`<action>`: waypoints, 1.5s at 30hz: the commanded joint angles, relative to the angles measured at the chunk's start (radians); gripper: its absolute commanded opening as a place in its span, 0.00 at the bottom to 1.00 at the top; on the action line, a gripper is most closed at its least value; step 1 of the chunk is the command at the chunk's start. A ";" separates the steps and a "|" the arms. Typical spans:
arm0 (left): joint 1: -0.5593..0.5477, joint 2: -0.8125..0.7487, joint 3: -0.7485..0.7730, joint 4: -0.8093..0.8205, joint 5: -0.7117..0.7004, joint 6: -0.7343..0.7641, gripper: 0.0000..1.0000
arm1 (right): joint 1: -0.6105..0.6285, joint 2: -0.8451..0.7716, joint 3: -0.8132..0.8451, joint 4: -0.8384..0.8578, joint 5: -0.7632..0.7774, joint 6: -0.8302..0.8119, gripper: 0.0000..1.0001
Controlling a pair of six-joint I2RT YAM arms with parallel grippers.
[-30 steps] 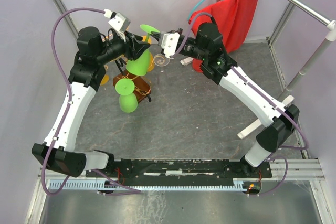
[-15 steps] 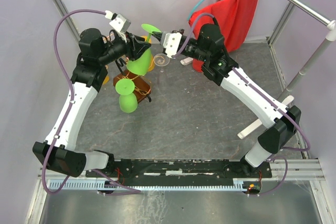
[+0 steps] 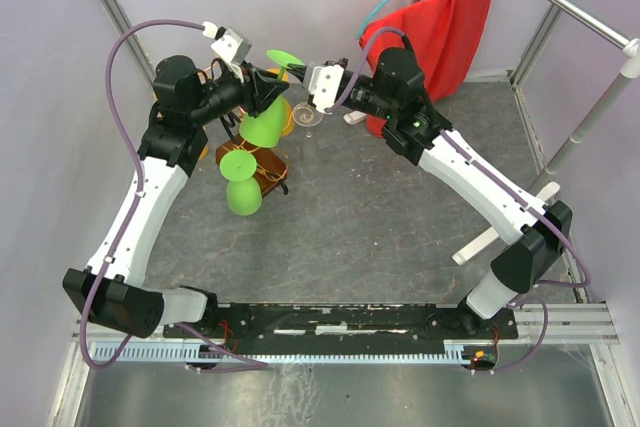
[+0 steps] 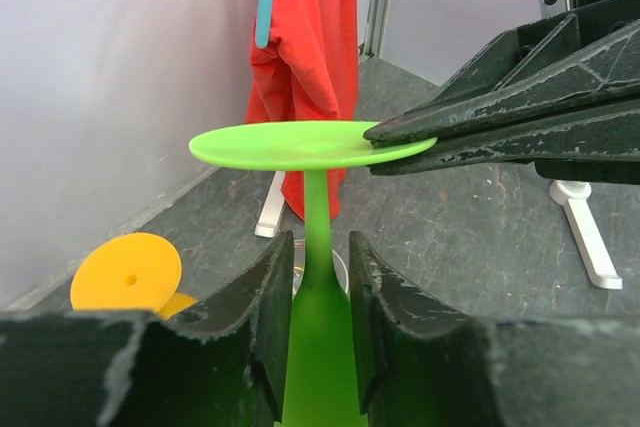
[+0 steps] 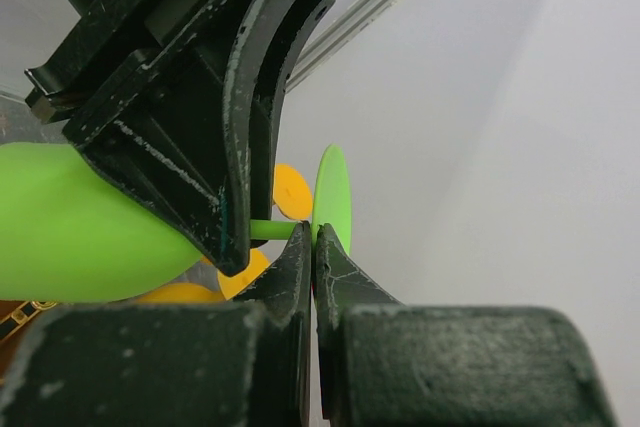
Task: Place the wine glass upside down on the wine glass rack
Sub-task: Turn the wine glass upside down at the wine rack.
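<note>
My left gripper is partly open, straddling the stem of the green wine glass with slim gaps on either side. The glass is upside down, foot on top, up over the wine glass rack at the far left of the bench. My right gripper is pinched tight on the foot's rim.

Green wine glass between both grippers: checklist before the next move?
1. right gripper pinching foot of wine glass: ok.
2. glass inverted, foot up: ok.
3. left gripper fingers either side of stem: ok.
4. left gripper firm on stem: not yet.
5. free arm on wine glass rack: cannot tell; another green glass sits inverted at it.
</note>
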 commanded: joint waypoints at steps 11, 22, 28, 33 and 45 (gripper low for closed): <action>-0.005 -0.016 -0.041 0.039 0.021 -0.021 0.13 | 0.009 -0.054 -0.009 0.127 0.023 0.014 0.01; -0.005 -0.031 -0.051 0.062 -0.007 -0.023 0.03 | 0.008 -0.060 -0.035 0.164 0.056 0.008 0.19; -0.004 -0.061 -0.060 0.123 -0.097 -0.041 0.03 | 0.009 -0.103 -0.079 0.160 0.083 -0.015 0.42; -0.004 -0.079 -0.056 0.150 -0.210 -0.051 0.03 | 0.007 -0.156 -0.124 0.139 0.109 -0.024 0.53; 0.002 -0.276 -0.072 -0.018 -0.494 0.099 0.03 | 0.007 -0.204 -0.209 0.105 0.235 -0.029 0.60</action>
